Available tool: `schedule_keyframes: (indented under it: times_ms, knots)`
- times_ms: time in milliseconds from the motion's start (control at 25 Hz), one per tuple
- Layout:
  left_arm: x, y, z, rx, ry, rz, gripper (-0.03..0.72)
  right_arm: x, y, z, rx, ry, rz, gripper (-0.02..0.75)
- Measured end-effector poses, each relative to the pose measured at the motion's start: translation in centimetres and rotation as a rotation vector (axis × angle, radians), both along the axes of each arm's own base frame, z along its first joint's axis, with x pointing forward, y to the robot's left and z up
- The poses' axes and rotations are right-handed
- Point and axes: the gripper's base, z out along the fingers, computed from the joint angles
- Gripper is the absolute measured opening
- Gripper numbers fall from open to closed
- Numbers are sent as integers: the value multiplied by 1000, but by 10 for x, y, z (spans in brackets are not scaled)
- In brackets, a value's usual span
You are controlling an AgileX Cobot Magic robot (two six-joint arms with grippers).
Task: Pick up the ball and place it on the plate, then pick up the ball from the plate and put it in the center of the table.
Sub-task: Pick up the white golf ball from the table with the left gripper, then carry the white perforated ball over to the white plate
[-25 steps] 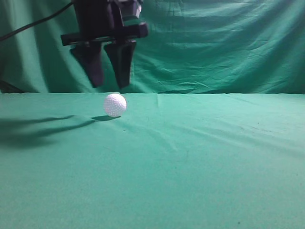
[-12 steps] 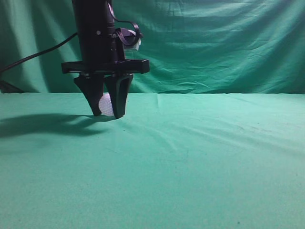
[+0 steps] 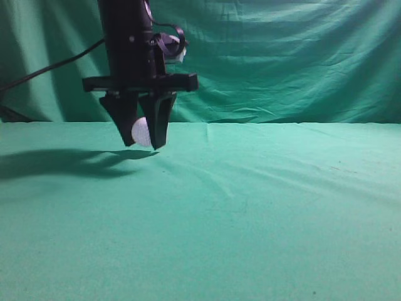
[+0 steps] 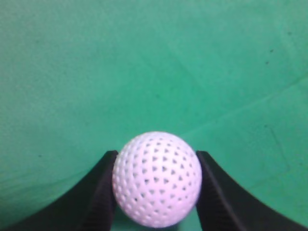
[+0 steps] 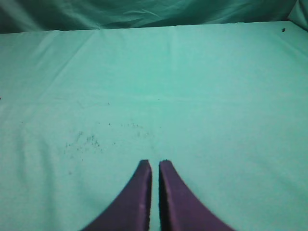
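Note:
The white dimpled ball [image 3: 140,131] sits between the two black fingers of my left gripper [image 3: 143,145], at the left back of the green table [image 3: 250,207]. In the left wrist view the ball [image 4: 157,179] fills the gap between the fingers [image 4: 156,159], which press on both its sides. The fingertips hang a little above the cloth. My right gripper [image 5: 155,163] is shut and empty above bare green cloth; it does not show in the exterior view. No plate is in view.
A draped green curtain [image 3: 282,56] hangs behind the table. A black cable [image 3: 44,69] runs from the left arm to the left edge. The arm's shadow [image 3: 56,162] lies on the cloth at the left.
My left gripper came down over the ball, closed on it, and has now risen slightly with the ball in its fingers.

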Motion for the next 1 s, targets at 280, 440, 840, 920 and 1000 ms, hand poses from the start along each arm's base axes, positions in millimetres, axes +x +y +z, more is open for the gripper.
schedule_keyframes:
  times_ms: [280, 440, 840, 920, 1000]
  knots:
    - [8, -4, 52, -3, -15, -11, 328, 0, 0, 0, 0, 0, 0, 0]
    - [3, 5, 80, 50, -71, -12, 328, 0, 0, 0, 0, 0, 0, 0]
    - [-31, 98, 152, 95, -142, 165, 328, 0, 0, 0, 0, 0, 0, 0]
    - [-46, 121, 148, 110, -112, 209, 328, 0, 0, 0, 0, 0, 0, 0]
    - [-62, 146, 144, 111, -112, 258, 328, 0, 0, 0, 0, 0, 0, 0]
